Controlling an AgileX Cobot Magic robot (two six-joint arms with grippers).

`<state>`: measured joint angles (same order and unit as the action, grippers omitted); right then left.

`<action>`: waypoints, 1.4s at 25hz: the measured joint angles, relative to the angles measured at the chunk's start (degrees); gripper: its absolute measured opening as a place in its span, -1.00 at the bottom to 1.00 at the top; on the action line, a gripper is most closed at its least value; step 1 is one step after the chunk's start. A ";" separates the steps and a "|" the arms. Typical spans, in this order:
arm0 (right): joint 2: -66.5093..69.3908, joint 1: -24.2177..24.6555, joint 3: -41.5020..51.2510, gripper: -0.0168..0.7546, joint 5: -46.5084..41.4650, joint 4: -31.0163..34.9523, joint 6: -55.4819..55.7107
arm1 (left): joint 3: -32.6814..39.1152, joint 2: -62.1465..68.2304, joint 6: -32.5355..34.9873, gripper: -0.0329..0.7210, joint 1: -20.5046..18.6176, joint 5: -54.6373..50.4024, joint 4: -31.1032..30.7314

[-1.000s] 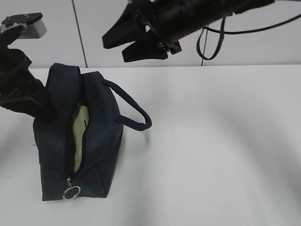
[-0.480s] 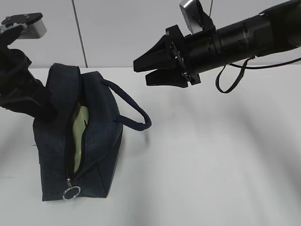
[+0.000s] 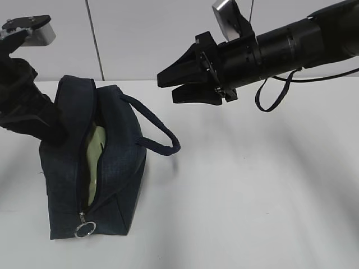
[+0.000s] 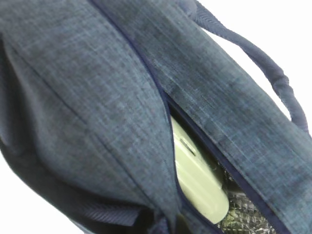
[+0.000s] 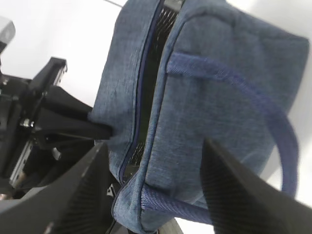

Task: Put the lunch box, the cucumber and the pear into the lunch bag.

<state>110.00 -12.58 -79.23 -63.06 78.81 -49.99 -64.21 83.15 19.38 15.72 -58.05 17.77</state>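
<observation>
One lunch bag [image 3: 112, 168], one lunch box [image 3: 95, 162], two arms

White table [image 3: 252, 196], navy lunch bag [image 3: 118, 168] upright at its left.

lunch bag [image 3: 112, 168]: matt woven navy cloth
lining [image 4: 243, 219]: shiny silver quilting
lunch box [image 4: 197, 180]: smooth pale-green plastic
ring pull [image 3: 85, 229]: shiny metal

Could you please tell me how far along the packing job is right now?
Done: the lunch box sits inside the lunch bag. In hand: the left gripper pinches the bag's edge; the right gripper hovers open and empty. Cucumber and pear aren't visible, so can't confirm.
</observation>
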 joint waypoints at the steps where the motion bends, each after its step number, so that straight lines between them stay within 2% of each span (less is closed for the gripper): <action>1: 0.27 -0.74 0.00 0.25 0.20 0.00 0.00 | 0.00 0.00 0.00 -0.86 0.00 0.00 0.00; 10: 1.79 -8.92 0.00 0.25 7.16 -3.33 -0.69 | 0.00 0.00 0.00 -0.86 0.00 0.00 0.00; 18: 1.79 -11.77 0.00 0.24 12.65 -5.30 -0.84 | 0.00 0.00 0.00 -0.86 0.00 0.05 0.00; 20: 1.79 -12.38 0.00 0.17 14.06 -6.00 -0.84 | 0.00 0.00 0.00 -0.86 0.00 0.05 0.00; 24: 1.79 -14.75 0.00 -0.16 16.43 -9.54 -0.60 | 0.00 0.00 0.00 -0.86 0.00 0.05 0.00; 27: 1.79 -15.48 0.00 -0.63 17.34 -10.25 -0.13 | 0.00 0.00 0.00 -0.86 0.00 0.05 0.00; 29: 1.79 -15.48 0.00 -0.86 18.21 -10.64 0.99 | 0.00 0.00 0.00 -0.86 0.00 0.10 0.00; 32: 1.21 -15.09 0.11 -0.91 19.61 -12.63 4.10 | 0.00 0.00 0.00 -0.86 0.00 0.28 0.25; 35: -1.05 -14.87 0.22 -0.92 21.45 -17.47 8.17 | 0.00 0.06 0.00 -0.86 0.00 0.94 1.11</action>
<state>108.96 -27.46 -79.01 -41.62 61.34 -41.82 -64.21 83.21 19.38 15.72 -57.12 18.88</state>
